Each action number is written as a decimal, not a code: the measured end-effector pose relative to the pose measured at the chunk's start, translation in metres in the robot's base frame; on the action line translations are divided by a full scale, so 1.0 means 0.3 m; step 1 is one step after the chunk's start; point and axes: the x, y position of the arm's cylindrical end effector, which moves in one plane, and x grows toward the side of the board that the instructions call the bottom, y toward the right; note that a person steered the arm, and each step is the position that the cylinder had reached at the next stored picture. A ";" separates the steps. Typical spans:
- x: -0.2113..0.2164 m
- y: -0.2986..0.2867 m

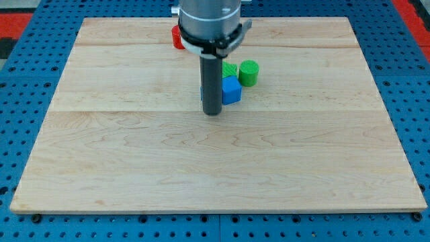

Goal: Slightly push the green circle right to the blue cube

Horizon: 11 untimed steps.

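Observation:
The green circle (248,72) is a short green cylinder standing on the wooden board (134,168), just up and to the right of the blue cube (231,90). A second green block (230,69), shape unclear, sits right behind the blue cube, touching it. My tip (212,113) is on the board at the blue cube's left side, close against it. The rod hides the cube's left edge. The tip is left of and below the green circle, with the blue cube between them.
A red block (177,37) lies near the board's top edge, partly hidden behind the arm's grey housing (209,23). The board rests on a blue perforated table (27,81).

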 end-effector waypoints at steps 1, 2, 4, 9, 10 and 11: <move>0.007 0.270; -0.188 0.453; -0.702 0.493; -0.351 0.315; -0.347 0.390; -0.332 0.387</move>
